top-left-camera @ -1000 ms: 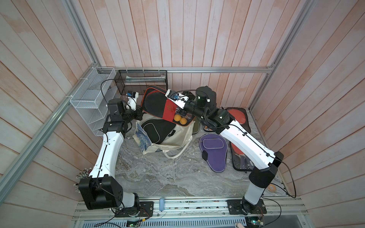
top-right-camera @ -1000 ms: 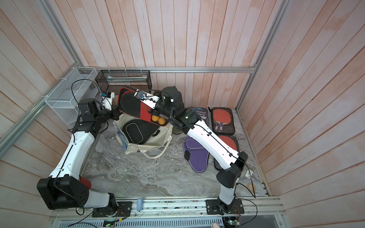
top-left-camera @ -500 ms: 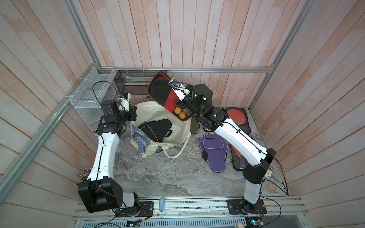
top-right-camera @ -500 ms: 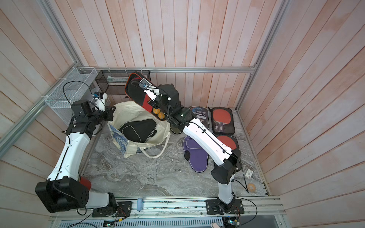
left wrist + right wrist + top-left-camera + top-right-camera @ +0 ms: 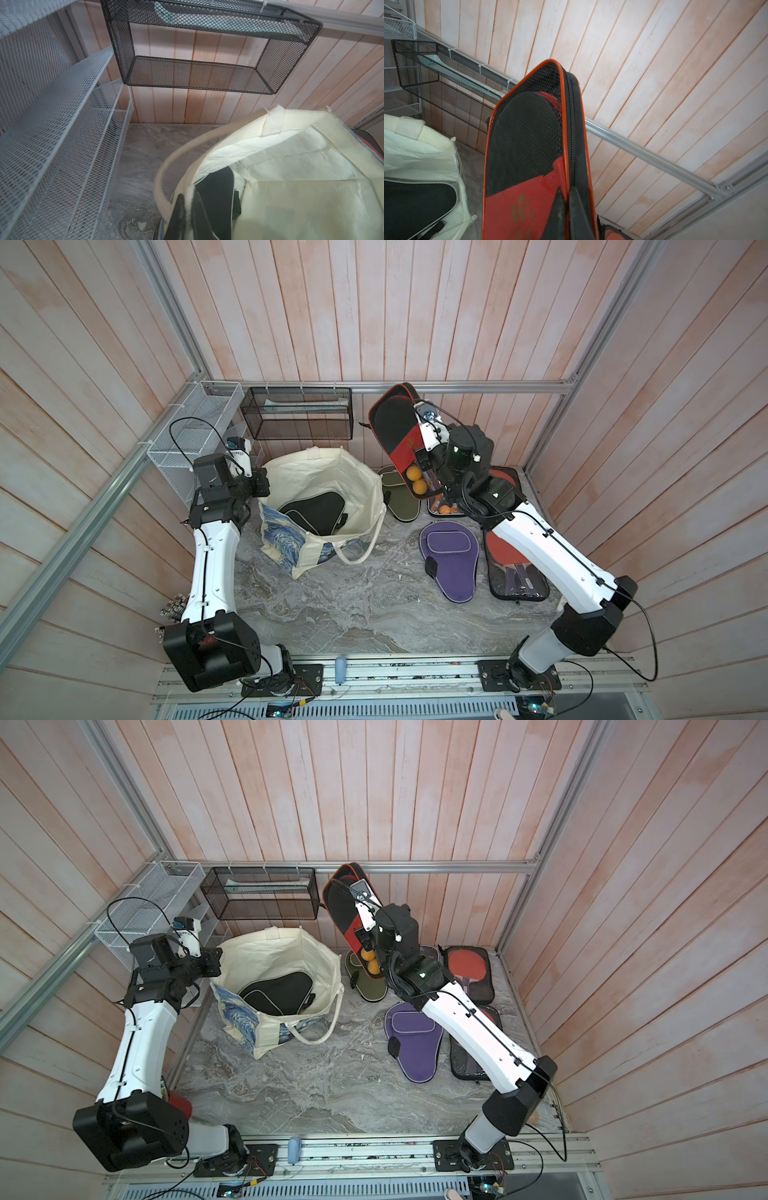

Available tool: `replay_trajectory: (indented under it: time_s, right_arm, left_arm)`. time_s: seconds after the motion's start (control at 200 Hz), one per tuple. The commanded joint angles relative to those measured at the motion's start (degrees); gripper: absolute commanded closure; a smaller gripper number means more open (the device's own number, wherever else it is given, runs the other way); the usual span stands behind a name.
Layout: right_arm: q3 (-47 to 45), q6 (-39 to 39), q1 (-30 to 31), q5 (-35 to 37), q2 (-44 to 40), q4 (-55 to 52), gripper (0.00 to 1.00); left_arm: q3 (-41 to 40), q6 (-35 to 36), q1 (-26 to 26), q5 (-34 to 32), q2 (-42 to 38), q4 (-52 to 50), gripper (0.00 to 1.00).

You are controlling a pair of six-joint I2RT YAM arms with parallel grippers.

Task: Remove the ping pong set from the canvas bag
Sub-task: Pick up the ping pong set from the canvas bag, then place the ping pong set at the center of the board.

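The cream canvas bag (image 5: 324,472) (image 5: 274,952) stands open at the back left, blue print on its near side. My left gripper (image 5: 262,489) (image 5: 189,197) is shut on the bag's left rim (image 5: 207,149). A black paddle case (image 5: 316,510) (image 5: 218,187) lies inside the bag. My right gripper (image 5: 420,455) (image 5: 566,193) is shut on the edge of the ping pong set (image 5: 395,427) (image 5: 343,907) (image 5: 525,135). The set is a red-and-black mesh case with orange balls (image 5: 415,481) at its low end. It hangs tilted in the air, to the right of the bag.
On the floor to the right lie a green case (image 5: 401,499), a purple case (image 5: 451,556) and clear cases with red paddles (image 5: 511,564). A black mesh basket (image 5: 297,412) hangs on the back wall. A white wire rack (image 5: 187,439) fills the left corner.
My right gripper has carried the ping pong set up from over the bag and off to the right. My left gripper has drawn the bag's rim leftward, so the bag's mouth gapes wider.
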Motion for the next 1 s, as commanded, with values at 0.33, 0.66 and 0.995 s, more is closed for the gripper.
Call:
replay_trajectory:
  time_s: [0.33, 0.66, 0.995]
  right_arm:
    - [-31.7, 28.4, 0.3, 3.6, -13.9, 4.2, 1.0]
    - [-42.1, 39.7, 0.7, 2.6, -15.9, 3.7, 1.0]
    - [-44.2, 50.1, 3.4, -1.0, -10.3, 5.9, 1.0]
  left_arm:
    - [-1.1, -2.5, 0.6, 3.9, -2.5, 7.0, 1.0]
    - [-1.3, -2.9, 0.6, 5.1, -3.0, 7.1, 1.0]
    - [-2.2, -2.9, 0.5, 6.2, -3.5, 7.4, 1.0]
